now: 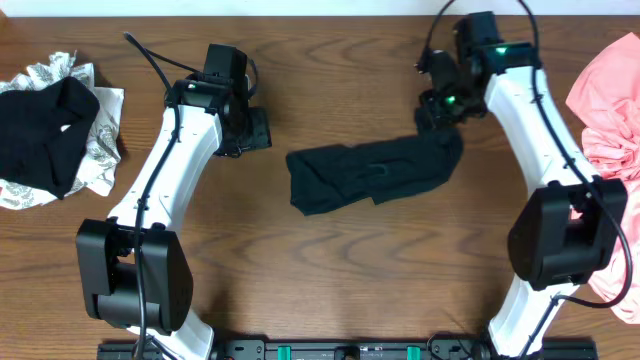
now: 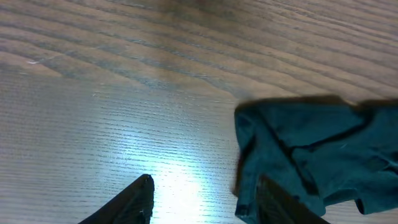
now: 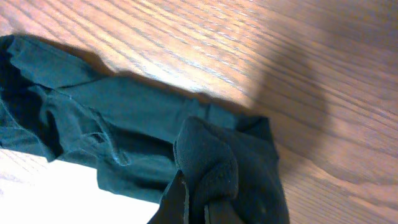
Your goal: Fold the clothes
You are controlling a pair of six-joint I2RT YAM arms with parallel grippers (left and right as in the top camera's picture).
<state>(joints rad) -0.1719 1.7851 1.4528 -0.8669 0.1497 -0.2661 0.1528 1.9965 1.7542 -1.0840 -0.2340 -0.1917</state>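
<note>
**Dark garment stretched between the two arms, only one end held**

So here's where we were. The dark garment (image 1: 365, 178) lay near the middle of the table (image 1: 330, 290), long axis running left to right, with its right end lifted and tilted a bit toward the far side. The right gripper (image 1: 437, 112) sat right on that far right end. From its wrist camera we saw a bunched fold of the fabric squeezed between the fingers, so we called it clamped on the cloth.

The left gripper (image 1: 255, 130) was spread apart and carrying nothing. Its wrist view showed bare wood between the fingertips, with the garment's left edge just off to its right. It was near but not touching. That gap was the thing we figured everything hung on. The free left end was clearly the left arm's to take, and it would have to reach sideways toward the centre to get there.

On containers, we had none in view: no basket, no bin. The rest of the laundry just sat in heaps. A black-and-patterned pile (image 1: 50, 130) was at the far left edge and a pink garment (image 1: 610, 100) at the far right, both well apart from the grippers.

Our guess was that the fold had barely started.
</note>
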